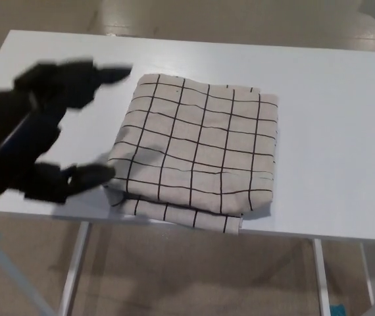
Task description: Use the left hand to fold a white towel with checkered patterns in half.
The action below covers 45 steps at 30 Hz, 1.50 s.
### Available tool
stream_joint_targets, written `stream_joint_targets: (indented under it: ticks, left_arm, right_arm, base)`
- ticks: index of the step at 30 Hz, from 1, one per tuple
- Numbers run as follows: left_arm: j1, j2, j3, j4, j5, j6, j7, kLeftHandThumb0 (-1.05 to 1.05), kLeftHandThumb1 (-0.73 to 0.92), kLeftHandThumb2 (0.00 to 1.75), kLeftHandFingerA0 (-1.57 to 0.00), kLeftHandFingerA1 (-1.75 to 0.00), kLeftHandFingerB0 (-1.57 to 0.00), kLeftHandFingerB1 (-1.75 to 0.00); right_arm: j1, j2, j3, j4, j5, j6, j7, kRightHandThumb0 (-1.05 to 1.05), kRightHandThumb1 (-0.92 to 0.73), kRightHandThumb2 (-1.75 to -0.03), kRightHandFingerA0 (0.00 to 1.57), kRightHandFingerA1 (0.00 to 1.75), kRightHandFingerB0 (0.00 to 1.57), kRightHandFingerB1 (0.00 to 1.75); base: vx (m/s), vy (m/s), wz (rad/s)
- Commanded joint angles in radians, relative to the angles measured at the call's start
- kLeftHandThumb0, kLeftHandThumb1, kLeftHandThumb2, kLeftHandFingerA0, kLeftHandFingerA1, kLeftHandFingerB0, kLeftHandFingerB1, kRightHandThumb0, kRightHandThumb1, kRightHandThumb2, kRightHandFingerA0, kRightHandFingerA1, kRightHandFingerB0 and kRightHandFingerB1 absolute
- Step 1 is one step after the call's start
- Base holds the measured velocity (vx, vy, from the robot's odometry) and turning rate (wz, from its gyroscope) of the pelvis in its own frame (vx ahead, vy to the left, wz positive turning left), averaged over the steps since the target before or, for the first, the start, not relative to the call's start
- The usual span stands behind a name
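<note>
Your towel (197,155) lies folded on the white worktop (332,131), near the front edge and a little left of centre, white cloth with a thin black grid. Its long axis runs from the near edge toward the far side, tilted slightly so the far end leans to your right. The far edge sits square and flat; the near edge shows two stacked layers, the lower one peeking out below the upper, and the front corner slightly overhangs the worktop lip. Mild creases cross the near third. Your left robot hand (39,135) hangs off the towel's left side, blurred, released and grasping nothing: two thick fingers (89,72) spread up toward the far left corner of the cloth, thumb (85,178) reaching toward the near left corner, just beside the fold. You cannot tell from the blur whether the thumb tip touches the cloth. Your right robot hand does not show. Worktop is plain white, otherwise bare where visible, on pale metal legs (75,266). Beneath and beyond it, a beige, glossy floor (194,276) with soft reflections.
</note>
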Motion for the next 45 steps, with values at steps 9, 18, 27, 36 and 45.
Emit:
stream_joint_targets:
  ticks: [9,18,27,36,45]
  left_arm:
    - [0.972,-0.055,0.312,-0.124,-0.984,-0.18,-0.771,-0.77,0.65,1.03,-0.55,-0.55,-0.38,-0.45]
    - [0.824,-0.095,0.183,0.369,-0.607,-0.277,-0.569,-0.79,0.74,0.63,-0.63,-0.4,-0.58,-0.38]
    - [0.59,-0.128,0.104,0.893,-0.246,-0.275,-0.185,-0.79,0.51,0.89,-0.3,-0.45,-0.43,-0.48]
    - [0.341,-0.234,0.125,1.185,-0.317,-0.139,-0.096,-0.73,0.56,0.58,-0.51,-0.4,-0.5,-0.37]
    - [0.252,-0.257,0.115,1.298,-0.312,-0.183,-0.067,-0.78,0.58,0.59,-0.54,-0.39,-0.54,-0.38]
  right_arm:
    - [0.063,-0.017,-0.068,-0.067,0.116,0.084,0.064,-0.29,-0.74,-0.61,0.46,0.53,0.54,0.51]
    - [0.089,-0.001,-0.063,-0.077,0.126,0.113,0.085,-0.29,-0.74,-0.61,0.47,0.63,0.53,0.51]
    - [0.08,0.008,-0.071,-0.101,0.128,0.154,0.076,-0.31,-0.76,-0.62,0.48,0.69,0.53,0.51]
    - [0.062,0.051,-0.003,-0.02,0.036,0.058,0.053,-0.33,-0.73,-0.61,0.49,0.57,0.53,0.51]
    - [-0.019,0.018,-0.033,0.077,0.056,0.023,0.057,-0.37,-0.73,-0.61,0.48,0.58,0.53,0.52]
  base:
    - [0.0,0.0,0.0]
    - [0.0,0.0,0.0]
    - [0.0,0.0,0.0]
    - [0.0,0.0,0.0]
    - [0.0,0.0,0.0]
